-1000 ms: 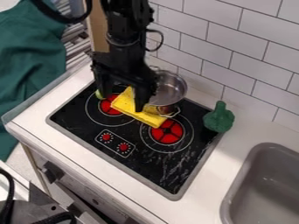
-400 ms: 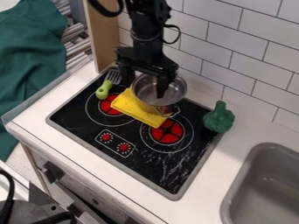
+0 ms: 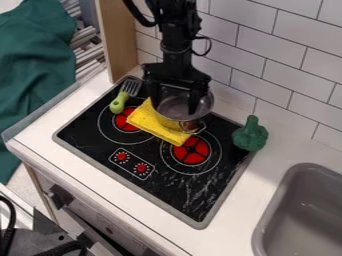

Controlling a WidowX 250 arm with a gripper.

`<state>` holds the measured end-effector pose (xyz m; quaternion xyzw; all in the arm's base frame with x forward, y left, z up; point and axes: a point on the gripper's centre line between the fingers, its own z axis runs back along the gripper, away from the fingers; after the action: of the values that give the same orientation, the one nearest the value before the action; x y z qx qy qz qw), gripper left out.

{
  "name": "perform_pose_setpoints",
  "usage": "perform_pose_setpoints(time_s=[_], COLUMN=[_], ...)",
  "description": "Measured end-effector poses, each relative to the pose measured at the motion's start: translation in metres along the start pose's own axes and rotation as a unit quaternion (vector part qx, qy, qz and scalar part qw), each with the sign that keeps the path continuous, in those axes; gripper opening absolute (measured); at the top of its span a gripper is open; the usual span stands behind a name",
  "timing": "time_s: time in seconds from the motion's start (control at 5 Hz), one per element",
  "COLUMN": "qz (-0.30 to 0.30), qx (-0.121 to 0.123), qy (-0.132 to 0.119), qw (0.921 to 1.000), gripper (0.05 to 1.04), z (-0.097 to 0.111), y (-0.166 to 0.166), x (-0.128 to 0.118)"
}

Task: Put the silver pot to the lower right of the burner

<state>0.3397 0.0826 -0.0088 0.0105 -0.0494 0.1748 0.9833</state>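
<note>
You have the tool (image 3: 176, 97) of the black arm at the back of the black stovetop with a grey edge (image 3: 177, 187), hanging down over the shiny silver metal pot (image 3: 182, 125). Its two fingers are spread well apart: one comes down by the pot's left rim, the other over the pot's inside. You can't tell from here whether either finger touches the pot, but they aren't closed on anything.

The pot sits upright toward the back of the stovetop, behind the right-hand red burner (image 3: 190, 158) rather than to its lower right. A thin loop handle sticks out at its near side, above one end of the yellow cloth (image 3: 153, 126). That cloth lies slantwise in front of the pot, between the right-hand burner and the left-hand red burner (image 3: 121, 122).

To the left of the pot you have a slotted utensil with a green handle (image 3: 117, 106). A dark green toy broccoli (image 3: 250, 137) is at the stovetop's right edge, and a panel with two red knobs (image 3: 123, 163) is at the front. On the right, the grey sink (image 3: 266, 227) is set into the white surface (image 3: 244, 192).
</note>
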Motion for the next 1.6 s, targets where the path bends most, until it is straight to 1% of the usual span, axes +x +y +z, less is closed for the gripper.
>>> perform_pose_setpoints(time_s=[0.2,0.4,0.6,0.8,1.0,1.2,1.4,1.6], qz=[0.009,-0.014,-0.045,-0.052,-0.034,-0.018,-0.014,-0.013], qx=[0.0,-0.007,-0.029,-0.042,-0.029,-0.004,0.008,0.013], qy=[-0.006,-0.028,-0.073,-0.097,-0.09,-0.075,-0.075,-0.041], qw=[0.9999,0.9995,0.9959,0.9931,0.9949,0.9971,0.9971,0.999], gripper=[1.0,1.0,1.0,1.0,1.0,1.0,1.0,1.0], z=[-0.003,0.003,0.018,0.026,0.025,0.019,0.02,0.002], y=[0.013,0.012,0.006,0.005,0.017,0.027,0.033,0.034], x=[0.004,0.008,0.012,0.012,0.012,0.016,0.021,0.015])
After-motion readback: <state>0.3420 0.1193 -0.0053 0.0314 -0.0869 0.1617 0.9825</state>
